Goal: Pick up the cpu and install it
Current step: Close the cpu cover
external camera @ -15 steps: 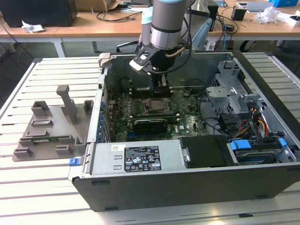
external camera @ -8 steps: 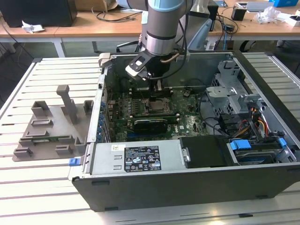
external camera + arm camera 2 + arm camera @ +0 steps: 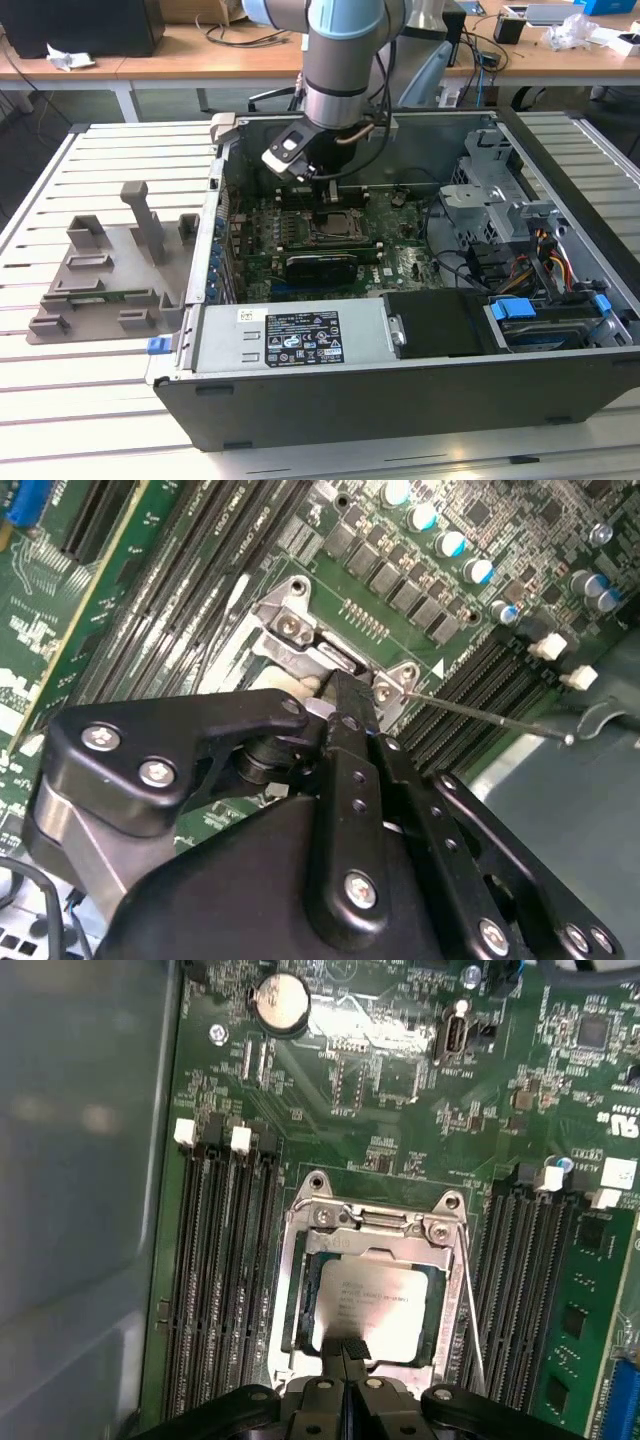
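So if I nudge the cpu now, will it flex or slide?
Probably stiff: the cpu is a flat plate with a metal lid, so it shouldn't flex. It lies inside the socket frame, so a sideways push likely won't slide it far. The smooth lid may be slippery under the gripper.

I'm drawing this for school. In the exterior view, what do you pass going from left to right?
Grey fixture tray → motherboard socket → metal drive cage → blue clip.
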`<state>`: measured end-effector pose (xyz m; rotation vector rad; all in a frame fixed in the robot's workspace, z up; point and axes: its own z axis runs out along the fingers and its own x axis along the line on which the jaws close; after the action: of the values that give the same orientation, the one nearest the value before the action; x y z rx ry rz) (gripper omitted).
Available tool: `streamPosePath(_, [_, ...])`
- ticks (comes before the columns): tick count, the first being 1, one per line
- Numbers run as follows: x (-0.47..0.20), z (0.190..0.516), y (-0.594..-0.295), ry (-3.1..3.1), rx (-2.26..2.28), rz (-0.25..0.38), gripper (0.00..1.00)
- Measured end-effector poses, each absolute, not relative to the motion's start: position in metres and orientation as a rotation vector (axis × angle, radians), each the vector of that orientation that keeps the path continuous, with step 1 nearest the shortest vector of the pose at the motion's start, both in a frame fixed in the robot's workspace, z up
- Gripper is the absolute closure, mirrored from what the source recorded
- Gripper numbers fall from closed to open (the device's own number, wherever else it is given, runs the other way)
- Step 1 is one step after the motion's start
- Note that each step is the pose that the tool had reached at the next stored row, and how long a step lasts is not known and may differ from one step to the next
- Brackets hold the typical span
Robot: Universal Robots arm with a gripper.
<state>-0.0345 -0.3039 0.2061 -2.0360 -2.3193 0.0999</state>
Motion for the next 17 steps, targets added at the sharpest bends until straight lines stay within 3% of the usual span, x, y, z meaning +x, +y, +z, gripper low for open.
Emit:
streamPosePath(6, [-0.032,0.205,-0.304,-2.319,-2.036,0.1,0.89])
streamPosePath(17, [-0.029,0.265,-0.304,-2.319,-2.036,0.1,0.89])
